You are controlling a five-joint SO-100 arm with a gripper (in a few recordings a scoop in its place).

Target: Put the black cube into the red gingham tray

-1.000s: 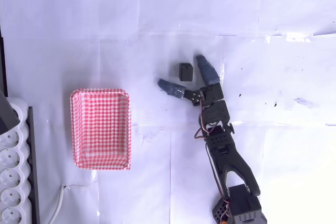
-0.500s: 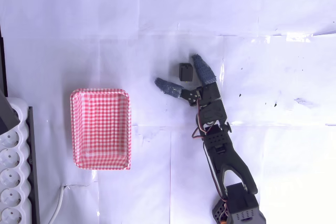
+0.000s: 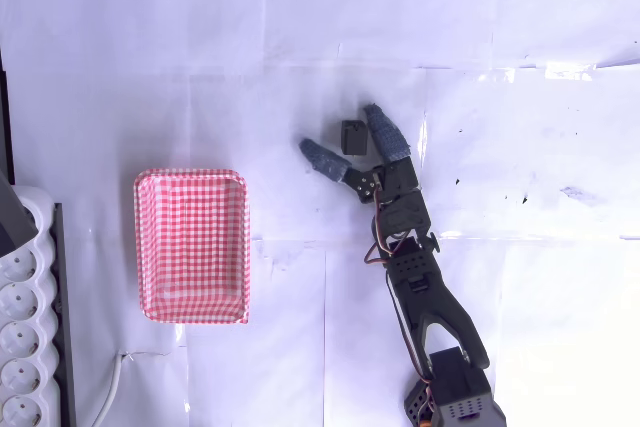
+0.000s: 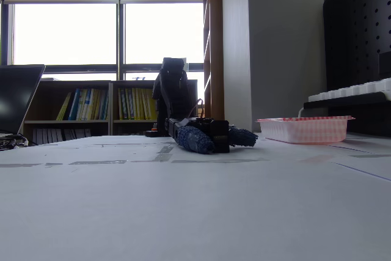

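The black cube [image 3: 352, 135] rests on the white table between the grey-blue fingers of my gripper [image 3: 340, 129]. The gripper is open, with the right finger [image 3: 385, 133] against or very near the cube's right side. The left finger [image 3: 322, 157] stands a short way off to the cube's lower left. In the fixed view the gripper [image 4: 222, 139] lies low on the table with the dark cube [image 4: 219, 134] between its fingers. The red gingham tray [image 3: 140, 247] sits well to the left in the overhead view, with nothing in it, and at the right in the fixed view [image 4: 303, 129].
A white power strip [image 3: 20, 327] with a cable lies at the lower left edge, close beside the tray. The arm [image 3: 420, 287] reaches up from the bottom edge. A laptop [image 4: 18, 99] stands at the far left in the fixed view.
The gripper shifted slightly left and forward around the cube. Its right finger came up to the cube and its left finger swung inward. The cube has not moved.
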